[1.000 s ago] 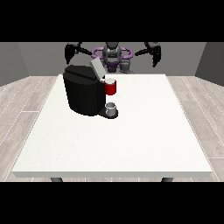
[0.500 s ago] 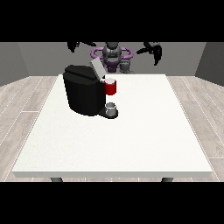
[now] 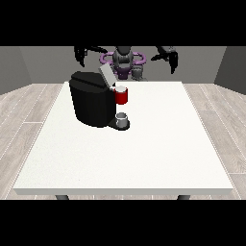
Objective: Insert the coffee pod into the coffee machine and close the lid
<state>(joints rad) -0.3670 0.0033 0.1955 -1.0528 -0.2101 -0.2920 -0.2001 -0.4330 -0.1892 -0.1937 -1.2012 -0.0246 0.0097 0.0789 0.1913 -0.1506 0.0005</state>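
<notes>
A: What is at the far left?

B: The robot hand at the view's left [image 3: 82,54] hangs raised behind the far edge of the white surface [image 3: 144,153], touching nothing. Its fingers point down, but I cannot tell if they are spread or curled.

A: And on the surface?

B: The black coffee machine [image 3: 91,103] stands on the far left part. Its grey lid [image 3: 106,75] is up and tilted. A red part [image 3: 122,96] with a pale top sits at the machine's right side; I cannot tell if this is the coffee pod. Under it a small grey cup [image 3: 122,118] rests on the machine's base.

A: Further right?

B: The robot body [image 3: 124,61] is behind the far edge, near the middle. The robot hand at the view's right [image 3: 169,55] is also raised, well apart from the machine. Its fingers I cannot tell either.
</notes>
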